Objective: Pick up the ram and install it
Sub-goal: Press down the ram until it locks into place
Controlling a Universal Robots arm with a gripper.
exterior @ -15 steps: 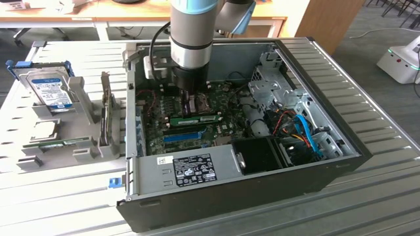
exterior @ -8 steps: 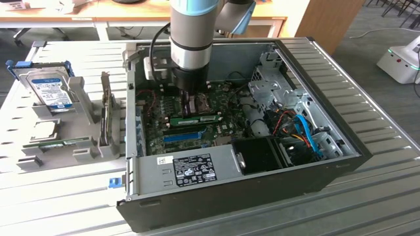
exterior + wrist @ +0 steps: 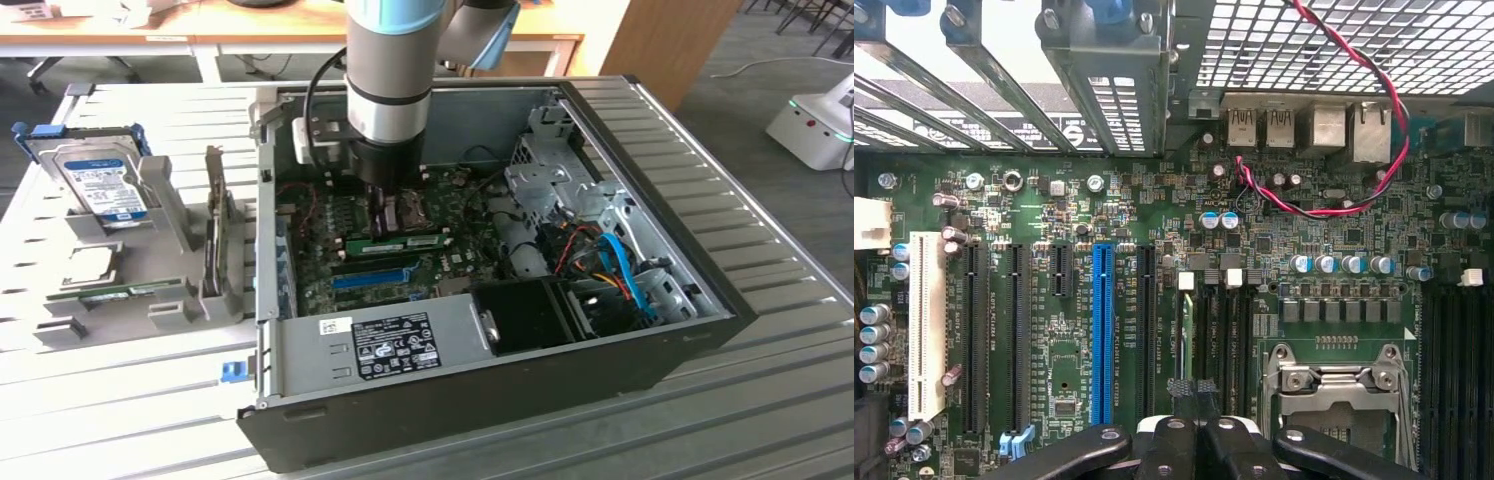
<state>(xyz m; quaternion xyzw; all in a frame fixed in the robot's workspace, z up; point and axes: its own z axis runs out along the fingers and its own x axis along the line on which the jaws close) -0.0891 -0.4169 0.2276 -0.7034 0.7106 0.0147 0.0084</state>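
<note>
Over the open case (image 3: pixel 641 330) on the worktop (image 3: pixel 107 400), the arm (image 3: pixel 390 70) reached down to the motherboard (image 3: pixel 441 225). Its claw (image 3: pixel 1194 405) was fully closed, fingertips together just above the dark memory slots (image 3: pixel 1222 330) beside the CPU socket (image 3: pixel 1334 385); whether it gripped anything could not be told. 1 ram stick (image 3: pixel 398 243) lay seated on the board, just toward the exterior view's foreground from the claw. A blue slot (image 3: pixel 1101 335) stood nearby. A hard drive (image 3: pixel 107 185) rested outside the case.
</note>
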